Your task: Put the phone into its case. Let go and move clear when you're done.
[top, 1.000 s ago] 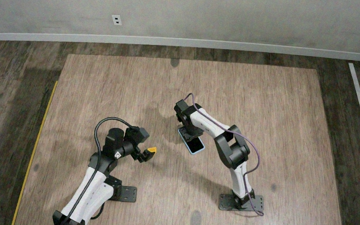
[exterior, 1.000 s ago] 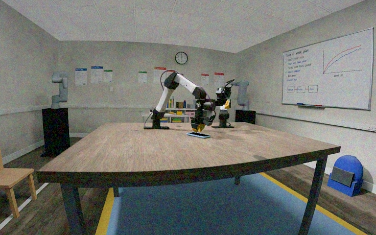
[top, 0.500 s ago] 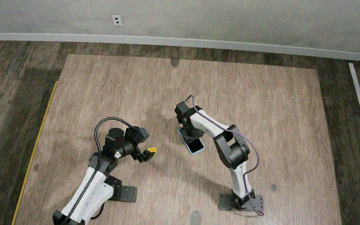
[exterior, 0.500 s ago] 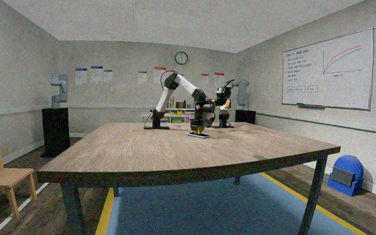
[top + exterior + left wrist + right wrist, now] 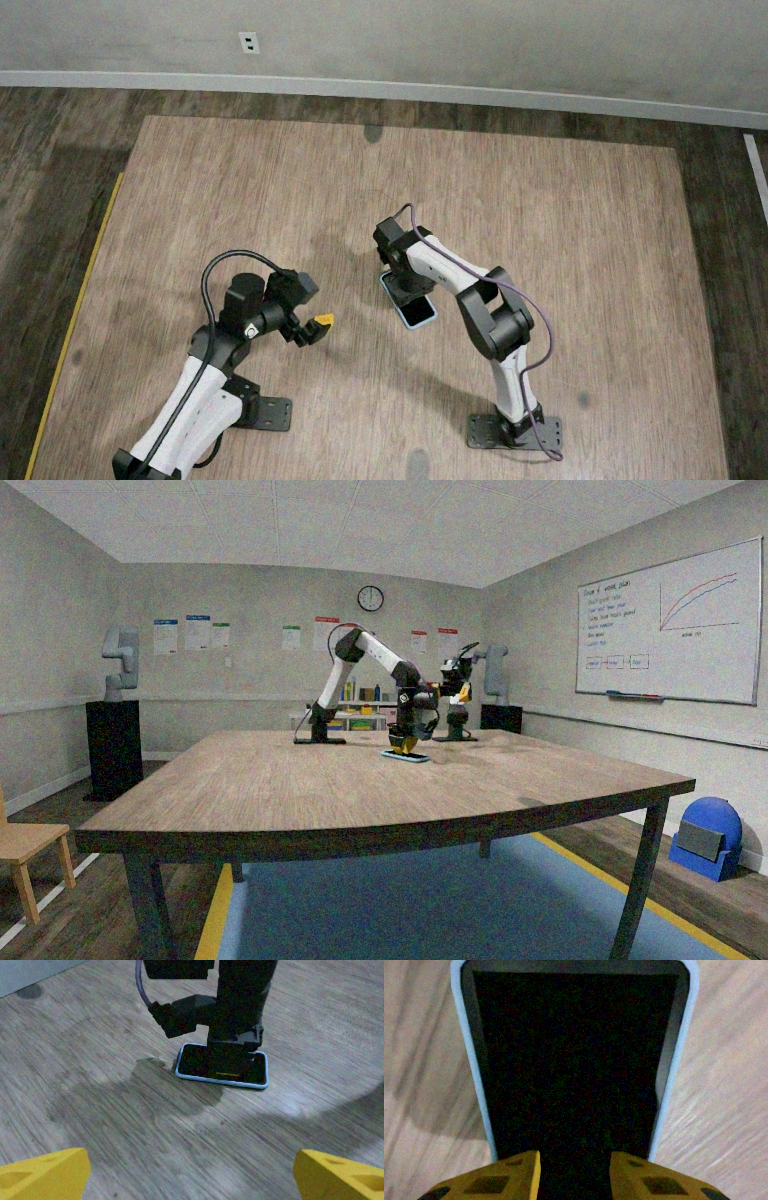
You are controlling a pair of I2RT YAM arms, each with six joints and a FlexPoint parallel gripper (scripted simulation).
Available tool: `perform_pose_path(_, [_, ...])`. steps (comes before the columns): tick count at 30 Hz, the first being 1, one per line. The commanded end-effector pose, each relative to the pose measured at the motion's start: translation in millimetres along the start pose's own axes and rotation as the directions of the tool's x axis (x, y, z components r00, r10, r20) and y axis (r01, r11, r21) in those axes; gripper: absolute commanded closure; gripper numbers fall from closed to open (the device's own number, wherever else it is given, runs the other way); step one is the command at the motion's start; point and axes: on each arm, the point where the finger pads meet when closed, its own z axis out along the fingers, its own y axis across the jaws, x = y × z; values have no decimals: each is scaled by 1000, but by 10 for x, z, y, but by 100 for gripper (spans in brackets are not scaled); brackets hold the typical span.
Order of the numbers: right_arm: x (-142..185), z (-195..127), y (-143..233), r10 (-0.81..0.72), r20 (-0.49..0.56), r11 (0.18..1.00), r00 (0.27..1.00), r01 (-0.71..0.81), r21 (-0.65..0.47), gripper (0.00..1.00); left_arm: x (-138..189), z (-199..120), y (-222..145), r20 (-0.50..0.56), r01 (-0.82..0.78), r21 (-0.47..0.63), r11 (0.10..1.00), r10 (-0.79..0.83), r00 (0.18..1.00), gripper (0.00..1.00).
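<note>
Evidently, phone (image 5: 417, 310) (image 5: 404, 755) (image 5: 194, 1062) (image 5: 574, 1065) (blue-rimmed) lies beneath right end effector (image 5: 403, 750) (image 5: 575, 1175).
</note>
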Motion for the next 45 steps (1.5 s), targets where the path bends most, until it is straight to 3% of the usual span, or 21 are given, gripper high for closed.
perform_pose_path(1, [-80,-355,10,2,52,1000,999,-1,-8,64,-54,-10,21,16,-2,-13,1000,2,1000,0])
perform_pose_path(22, [-99,-445,10,4,54,1000,999,-3,-8,64,-54,-10,21,16,-2,-13,1000,2,1000,0])
perform_pose_path(24, [-127,-434,6,7,69,1000,998,-6,-5,42,-54,-10,21,16,-2,-13,1000,2,1000,0])
perform_pose_path(28, [-103,-432,7,7,94,1000,996,-7,2,39,-54,-10,21,16,-2,-13,1000,2,1000,0])
perform_pose_path(35, [-75,-590,11,9,177,1000,984,-9,3,39,-54,-10,21,16,-2,-13,1000,2,1000,0])
perform_pose_path(45, [187,-1111,-1,10,388,1000,922,-11,1,39,-54,-10,21,16,-2,-13,1000,2,1000,0])
